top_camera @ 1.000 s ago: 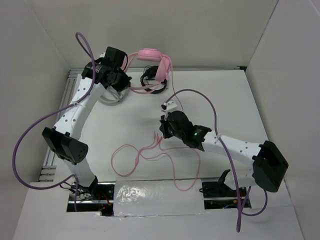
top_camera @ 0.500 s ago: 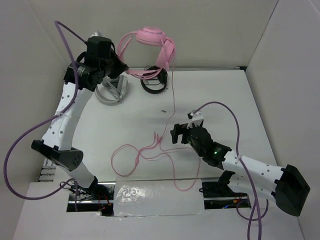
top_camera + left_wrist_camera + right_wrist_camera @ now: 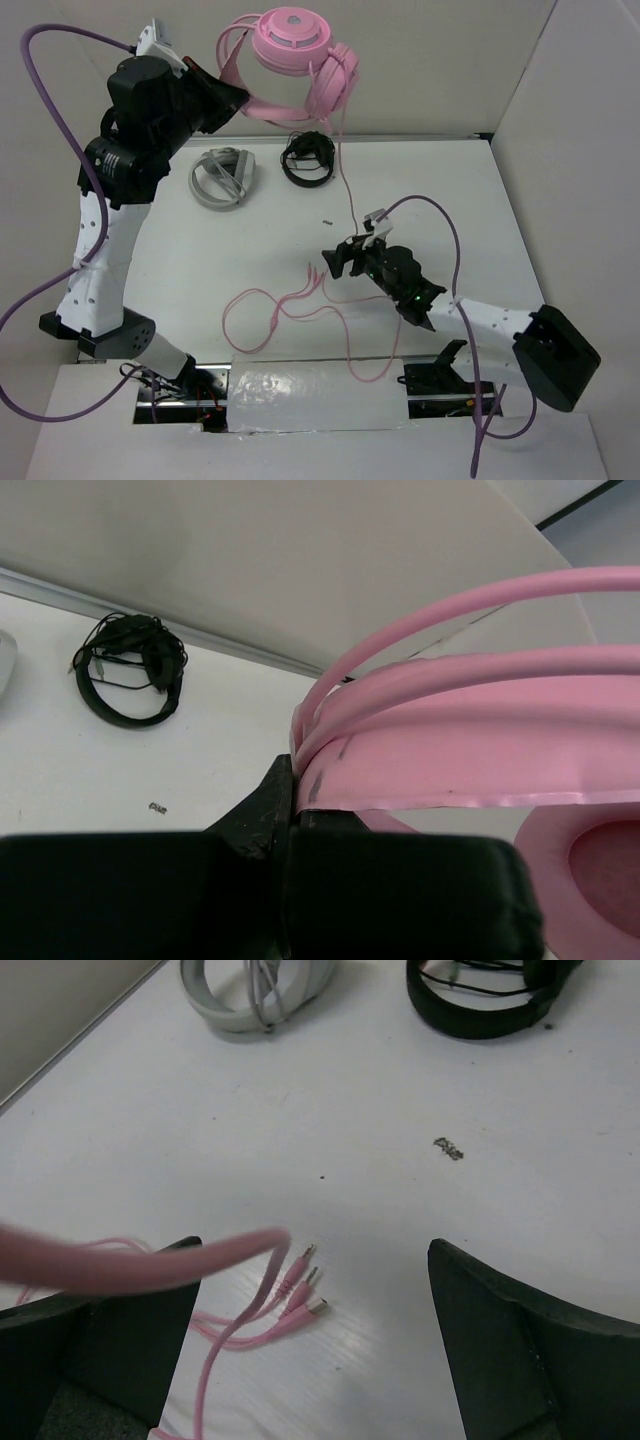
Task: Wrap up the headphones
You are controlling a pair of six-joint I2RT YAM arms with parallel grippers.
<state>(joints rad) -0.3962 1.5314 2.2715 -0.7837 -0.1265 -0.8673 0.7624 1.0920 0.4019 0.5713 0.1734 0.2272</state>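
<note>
My left gripper [image 3: 234, 98] is raised high at the back left and shut on the headband of the pink headphones [image 3: 296, 45]. In the left wrist view the jaws [image 3: 290, 792] pinch the headband's end, and the headphones [image 3: 470, 750] fill the right side. Their thin cable [image 3: 346, 195] hangs down to the table and lies in loose loops [image 3: 290, 315] near the front. My right gripper [image 3: 336, 262] stands open low over the table. In the right wrist view its fingers [image 3: 315, 1250] straddle the cable's pink plugs [image 3: 300, 1295], with nothing held. A blurred stretch of cable [image 3: 150, 1260] crosses the left finger.
Grey-white headphones [image 3: 222, 178] and black headphones [image 3: 308, 160] lie at the back of the table. A small dark scrap [image 3: 327, 222] lies mid-table. A shiny plastic strip [image 3: 300, 395] covers the near edge. White walls close in the back and sides.
The left arm has lifted the headphones well up off the table, the cable hanging slack below them. The right gripper has opened and now sits by the plugs.
</note>
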